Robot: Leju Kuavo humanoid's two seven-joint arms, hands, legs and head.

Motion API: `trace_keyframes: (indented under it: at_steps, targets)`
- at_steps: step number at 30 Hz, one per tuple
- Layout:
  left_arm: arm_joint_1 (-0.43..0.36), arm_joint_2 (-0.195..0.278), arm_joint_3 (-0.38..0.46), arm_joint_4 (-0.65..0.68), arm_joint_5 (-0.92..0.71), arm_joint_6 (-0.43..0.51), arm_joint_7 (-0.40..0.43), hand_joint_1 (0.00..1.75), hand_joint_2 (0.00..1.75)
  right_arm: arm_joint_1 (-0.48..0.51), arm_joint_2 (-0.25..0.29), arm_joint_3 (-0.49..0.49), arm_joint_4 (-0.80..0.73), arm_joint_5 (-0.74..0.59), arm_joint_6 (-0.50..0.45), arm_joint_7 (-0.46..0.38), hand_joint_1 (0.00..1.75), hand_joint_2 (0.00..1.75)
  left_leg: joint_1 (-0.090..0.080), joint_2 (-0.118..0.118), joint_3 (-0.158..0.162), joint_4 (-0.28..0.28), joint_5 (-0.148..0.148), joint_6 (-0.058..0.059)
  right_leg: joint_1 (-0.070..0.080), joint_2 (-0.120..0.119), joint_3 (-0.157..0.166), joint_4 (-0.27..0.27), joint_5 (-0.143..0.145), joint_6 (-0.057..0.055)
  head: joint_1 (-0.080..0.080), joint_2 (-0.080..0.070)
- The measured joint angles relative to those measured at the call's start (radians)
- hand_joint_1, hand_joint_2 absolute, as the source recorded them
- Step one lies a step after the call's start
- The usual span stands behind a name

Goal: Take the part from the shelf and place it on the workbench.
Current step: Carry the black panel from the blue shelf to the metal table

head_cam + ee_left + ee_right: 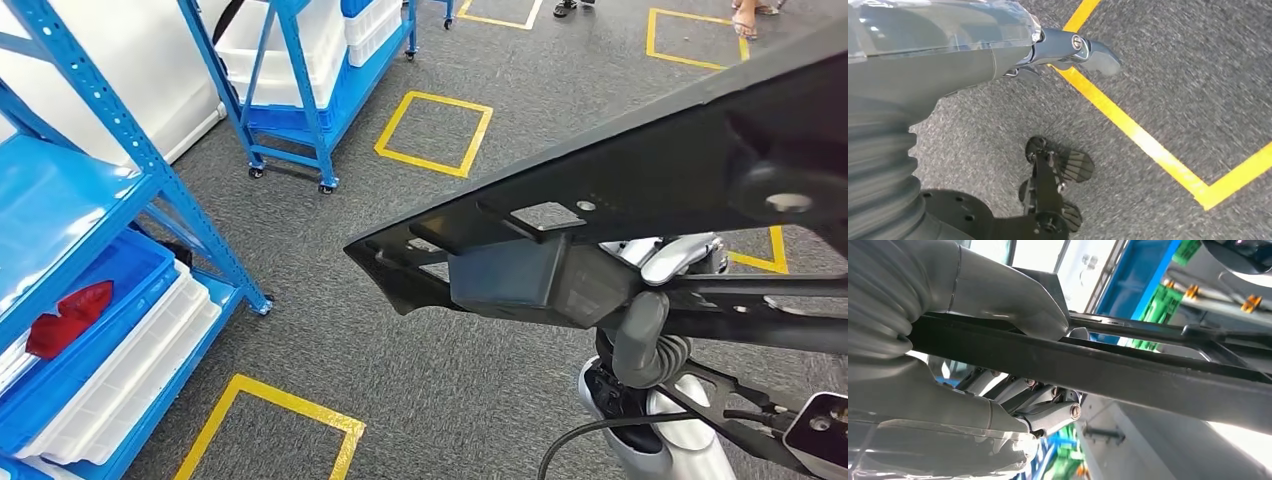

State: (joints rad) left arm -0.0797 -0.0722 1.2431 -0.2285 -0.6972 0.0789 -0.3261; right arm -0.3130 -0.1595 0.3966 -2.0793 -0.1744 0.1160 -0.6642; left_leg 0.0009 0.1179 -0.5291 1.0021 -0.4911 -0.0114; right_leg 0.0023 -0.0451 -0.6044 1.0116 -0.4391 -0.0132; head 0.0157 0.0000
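A large flat black plastic part [640,190] with ribs and a boxy block underneath stretches across the right half of the head view, above the grey floor. My right hand [640,335] grips it from below. In the right wrist view the thumb [1013,295] lies on one side of a black bar of the part [1128,365] and the fingers [1048,415] wrap the other side. My left hand [973,45] hangs over the floor with nothing in it, its fingers [1095,55] stretched out.
A blue shelf [150,180] stands at the left with blue and white bins; one bin holds a red part [70,315]. A wheeled blue rack [300,90] stands further back. Yellow squares [435,130] mark the carpet. A person's feet [748,18] show at the far edge.
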Motion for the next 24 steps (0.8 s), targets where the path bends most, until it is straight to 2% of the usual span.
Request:
trace_keyframes:
  at_steps: [1, 2, 3, 4, 5, 6, 7, 8, 9, 10, 11, 12, 13, 14, 15, 16, 18, 19, 20, 21, 22, 23, 24]
  targets:
    - [-0.001, -0.001, -0.003, 0.000, -0.003, -0.003, 0.000, 0.00, 1.75, 0.006, -0.003, -0.004, -0.001, 0.003, -0.006, -0.005, 1.75, 1.75, 0.002, -0.017, -0.007, 0.020, -0.017, -0.005, -0.002, 0.012, 0.001, -0.004, 0.003, -0.006, 0.000, 0.000]
    - [-0.001, 0.000, -0.005, 0.000, -0.005, -0.005, -0.001, 0.00, 1.75, 0.010, -0.006, -0.008, -0.002, 0.004, -0.012, -0.008, 1.75, 1.75, 0.005, -0.044, -0.024, 0.063, -0.043, -0.008, -0.005, 0.023, 0.002, -0.007, 0.005, -0.012, -0.002, 0.000]
    - [0.000, 0.000, -0.007, 0.000, -0.006, -0.007, -0.001, 0.00, 1.75, 0.011, -0.007, -0.009, -0.001, 0.003, -0.018, -0.012, 1.75, 1.75, 0.007, -0.075, -0.052, 0.126, -0.077, -0.010, -0.005, 0.034, 0.002, -0.008, 0.006, -0.016, -0.003, 0.000]
    - [0.001, 0.000, -0.008, 0.000, -0.005, -0.007, -0.002, 0.00, 1.75, 0.012, -0.008, -0.009, 0.002, 0.001, -0.023, -0.015, 1.75, 1.75, 0.008, -0.095, -0.086, 0.200, -0.109, -0.012, -0.005, 0.047, 0.001, -0.008, 0.007, -0.019, -0.004, 0.000]
    - [0.003, 0.001, -0.008, 0.000, -0.004, -0.006, -0.003, 0.00, 1.75, 0.012, -0.008, -0.008, 0.006, -0.001, -0.026, -0.017, 1.75, 1.75, 0.008, -0.105, -0.118, 0.262, -0.129, -0.013, -0.005, 0.062, 0.001, -0.007, 0.008, -0.020, -0.005, 0.000]
    - [0.005, 0.002, -0.008, 0.000, -0.003, -0.005, -0.004, 0.00, 1.75, 0.011, -0.008, -0.006, 0.011, -0.003, -0.028, -0.019, 1.75, 1.75, 0.008, -0.109, -0.136, 0.293, -0.129, -0.013, -0.005, 0.078, 0.001, -0.007, 0.008, -0.020, -0.006, 0.000]
    - [0.005, 0.003, -0.008, 0.000, -0.002, -0.004, -0.005, 0.00, 1.75, 0.011, -0.008, -0.004, 0.016, -0.005, -0.028, -0.019, 1.75, 1.75, 0.009, -0.112, -0.137, 0.284, -0.108, -0.013, -0.005, 0.093, 0.002, -0.005, 0.008, -0.020, -0.006, 0.000]
    - [0.004, 0.004, -0.008, 0.000, -0.001, -0.004, -0.006, 0.00, 1.75, 0.011, -0.008, -0.003, 0.021, -0.006, -0.029, -0.019, 1.75, 1.75, 0.010, -0.117, -0.119, 0.236, -0.071, -0.012, -0.006, 0.108, 0.003, -0.003, 0.008, -0.019, -0.006, 0.000]
    - [0.003, 0.006, -0.008, 0.000, 0.000, -0.004, -0.007, 0.00, 1.75, 0.010, -0.008, -0.002, 0.024, -0.007, -0.029, -0.020, 1.75, 1.75, 0.013, -0.132, -0.090, 0.166, -0.029, -0.010, -0.007, 0.121, 0.003, -0.001, 0.007, -0.016, -0.006, 0.000]
    - [0.002, 0.007, -0.008, 0.000, 0.002, -0.004, -0.008, 0.00, 1.75, 0.008, -0.008, -0.002, 0.027, -0.009, -0.029, -0.021, 1.75, 1.75, 0.016, -0.155, -0.061, 0.097, 0.000, -0.009, -0.006, 0.134, 0.002, 0.004, 0.005, -0.012, -0.005, 0.000]
    - [0.002, 0.008, -0.008, 0.000, 0.004, -0.004, -0.010, 0.00, 1.75, 0.006, -0.008, -0.001, 0.029, -0.010, -0.029, -0.022, 1.75, 1.75, 0.018, -0.176, -0.041, 0.047, 0.017, -0.007, -0.007, 0.146, -0.002, 0.008, 0.005, -0.006, -0.005, 0.000]
    - [0.002, 0.008, -0.008, 0.000, 0.007, -0.004, -0.011, 0.00, 1.75, 0.004, -0.008, 0.000, 0.032, -0.010, -0.029, -0.023, 1.75, 1.75, 0.018, -0.191, -0.032, 0.022, 0.022, -0.005, -0.008, 0.157, -0.007, 0.011, 0.006, 0.000, -0.005, 0.000]
    - [0.002, 0.009, -0.008, 0.000, 0.009, -0.004, -0.012, 0.00, 1.75, 0.001, -0.008, 0.001, 0.035, -0.011, -0.029, -0.025, 1.75, 1.75, 0.016, -0.192, -0.029, 0.015, 0.018, -0.002, -0.010, 0.169, -0.012, 0.011, 0.009, 0.008, -0.005, 0.000]
    - [0.001, 0.009, -0.008, 0.000, 0.011, -0.003, -0.012, 0.00, 1.75, 0.000, -0.008, 0.001, 0.038, -0.011, -0.028, -0.026, 1.75, 1.75, 0.016, -0.182, -0.029, 0.013, 0.021, 0.004, -0.012, 0.178, -0.016, 0.010, 0.013, 0.015, -0.006, 0.000]
    - [-0.002, 0.009, -0.008, 0.000, 0.013, -0.002, -0.012, 0.00, 1.75, -0.002, -0.007, 0.002, 0.042, -0.012, -0.027, -0.028, 1.75, 1.75, 0.015, -0.170, -0.027, 0.008, 0.025, 0.011, -0.013, 0.169, -0.020, 0.013, 0.011, 0.020, -0.006, 0.000]
    - [-0.004, 0.010, -0.008, 0.000, 0.013, 0.000, -0.011, 0.00, 1.75, -0.005, -0.007, 0.002, 0.046, -0.012, -0.026, -0.029, 1.75, 1.75, 0.015, -0.158, -0.025, 0.003, 0.029, 0.018, -0.012, 0.146, -0.028, 0.029, 0.000, 0.024, -0.004, 0.000]
    - [-0.004, 0.014, -0.007, 0.000, 0.012, 0.004, -0.011, 0.00, 1.75, -0.013, -0.005, 0.002, 0.054, -0.017, -0.019, -0.030, 1.75, 1.75, 0.013, -0.131, -0.024, -0.004, 0.034, 0.029, -0.010, 0.081, -0.074, 0.126, -0.055, 0.029, -0.001, 0.000]
    - [-0.003, 0.016, -0.007, 0.000, 0.011, 0.005, -0.012, 0.00, 1.75, -0.016, -0.004, 0.002, 0.058, -0.021, -0.013, -0.030, 1.75, 1.75, 0.011, -0.118, -0.025, -0.004, 0.033, 0.031, -0.012, 0.063, -0.108, 0.198, -0.089, 0.032, 0.000, 0.000]
    - [-0.001, 0.019, -0.007, 0.000, 0.010, 0.005, -0.013, 0.00, 1.75, -0.016, -0.003, 0.001, 0.062, -0.025, -0.006, -0.030, 1.75, 1.75, 0.009, -0.104, -0.026, -0.004, 0.033, 0.033, -0.014, 0.056, -0.138, 0.263, -0.114, 0.034, 0.000, 0.000]
    - [0.000, 0.021, -0.007, 0.000, 0.009, 0.005, -0.013, 0.00, 1.75, -0.016, -0.002, 0.001, 0.066, -0.028, 0.000, -0.030, 1.75, 1.75, 0.008, -0.090, -0.026, -0.004, 0.032, 0.033, -0.016, 0.054, -0.154, 0.299, -0.121, 0.036, 0.000, 0.000]
    - [0.000, 0.023, -0.007, 0.000, 0.008, 0.005, -0.014, 0.00, 1.75, -0.016, -0.001, 0.001, 0.070, -0.030, 0.004, -0.030, 1.75, 1.75, 0.007, -0.077, -0.025, -0.004, 0.031, 0.032, -0.018, 0.051, -0.149, 0.293, -0.109, 0.037, 0.000, 0.000]
    - [-0.001, 0.024, -0.007, 0.000, 0.007, 0.005, -0.014, 0.00, 1.75, -0.016, -0.001, 0.000, 0.073, -0.030, 0.007, -0.030, 1.75, 1.75, 0.007, -0.064, -0.024, -0.004, 0.029, 0.031, -0.018, 0.043, -0.122, 0.245, -0.082, 0.037, 0.000, 0.000]
    - [-0.002, 0.024, -0.007, 0.000, 0.007, 0.004, -0.014, 0.00, 1.75, -0.017, -0.001, 0.000, 0.076, -0.030, 0.008, -0.030, 1.75, 1.75, 0.006, -0.054, -0.021, -0.003, 0.027, 0.028, -0.017, 0.026, -0.079, 0.169, -0.050, 0.035, 0.000, 0.000]
